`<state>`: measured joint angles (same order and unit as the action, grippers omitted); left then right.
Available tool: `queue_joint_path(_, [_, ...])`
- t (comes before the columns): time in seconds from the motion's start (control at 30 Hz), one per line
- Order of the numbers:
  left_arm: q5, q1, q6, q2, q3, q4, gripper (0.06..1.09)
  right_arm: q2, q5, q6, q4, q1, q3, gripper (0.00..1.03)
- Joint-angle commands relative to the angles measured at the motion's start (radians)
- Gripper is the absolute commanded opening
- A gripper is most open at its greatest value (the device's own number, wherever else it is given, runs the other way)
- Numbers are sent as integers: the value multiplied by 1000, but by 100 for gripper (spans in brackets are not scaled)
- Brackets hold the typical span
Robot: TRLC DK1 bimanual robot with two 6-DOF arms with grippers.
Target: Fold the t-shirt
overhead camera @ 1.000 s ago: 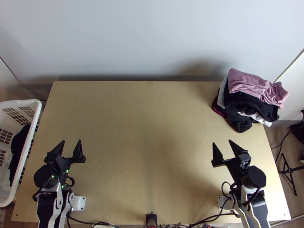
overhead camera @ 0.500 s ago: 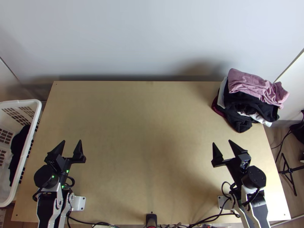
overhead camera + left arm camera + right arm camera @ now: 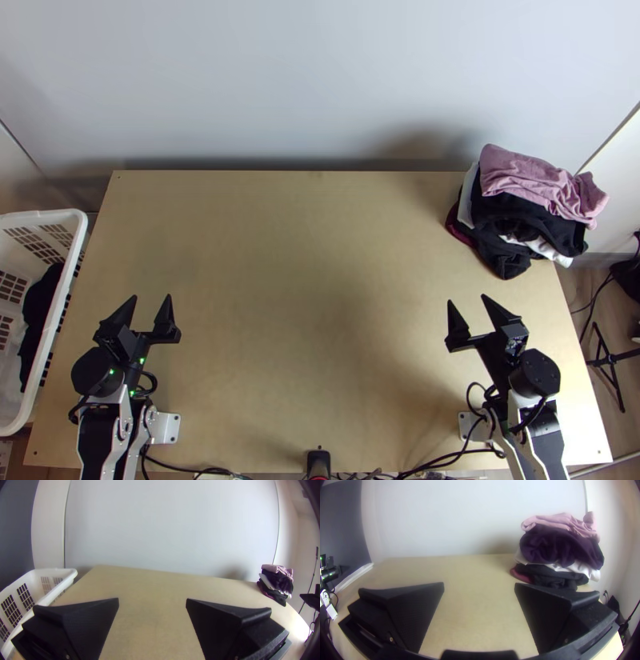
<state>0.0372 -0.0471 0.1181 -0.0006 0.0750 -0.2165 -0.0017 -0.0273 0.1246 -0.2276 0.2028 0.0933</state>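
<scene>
At the far right, the top garment (image 3: 524, 172) is a plain dusty pink, over a dark garment (image 3: 560, 545) that looks deep purple in the right wrist view and nearly black from above. Beneath come a white cloth (image 3: 583, 569), a black cloth (image 3: 502, 260) and an edge of dark red cloth (image 3: 458, 230). The table (image 3: 280, 264) is pale tan. At left, the white basket (image 3: 80, 228) has a grid pattern of slots and black fabric (image 3: 36, 312) inside. The left gripper (image 3: 151, 298) and right gripper (image 3: 467, 299) are black.
</scene>
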Motion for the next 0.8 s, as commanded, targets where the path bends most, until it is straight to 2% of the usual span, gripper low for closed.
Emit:
queue_joint_path(0.0, [0,-5,0,1,0,-1,104,0,0,0,1,1,0,98])
queue_joint_path(0.77, [1,13,0,-1,0,3,104,-1,0,7,5,40,2,98])
